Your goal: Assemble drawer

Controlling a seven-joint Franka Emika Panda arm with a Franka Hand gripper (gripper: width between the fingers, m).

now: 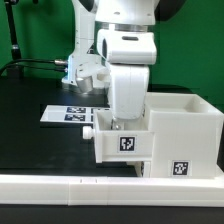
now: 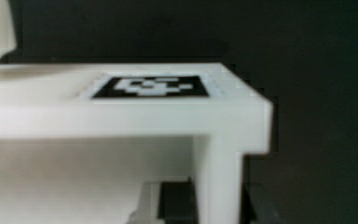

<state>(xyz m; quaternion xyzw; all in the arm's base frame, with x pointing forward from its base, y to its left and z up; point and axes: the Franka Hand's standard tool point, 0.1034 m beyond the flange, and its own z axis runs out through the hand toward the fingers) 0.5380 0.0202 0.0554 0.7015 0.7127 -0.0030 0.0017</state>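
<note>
Casing (image 1: 180,135) stands on table beside rail (image 1: 110,188), at exterior view's right. Tray (image 1: 125,140) with knob (image 1: 90,129) is against its front, under gripper (image 1: 128,100). Jaws hidden, cannot tell. Plastic likely light, stiff, slippery; grip thin tray wall.

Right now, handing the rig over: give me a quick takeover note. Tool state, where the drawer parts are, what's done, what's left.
Tool: hidden in both views behind the wrist housing, so open or shut cannot be told. The arm hangs directly over the small tray.
Parts: the drawer casing sits on the black table, behind the long white border rail. One small tray with a round knob sits at the casing's face, on the exterior view's left. The marker board lies flat behind it.
Done: that tray looks at least partly seated; depth is unclear.
Left: confirm its seating. No second tray is in view.
</note>
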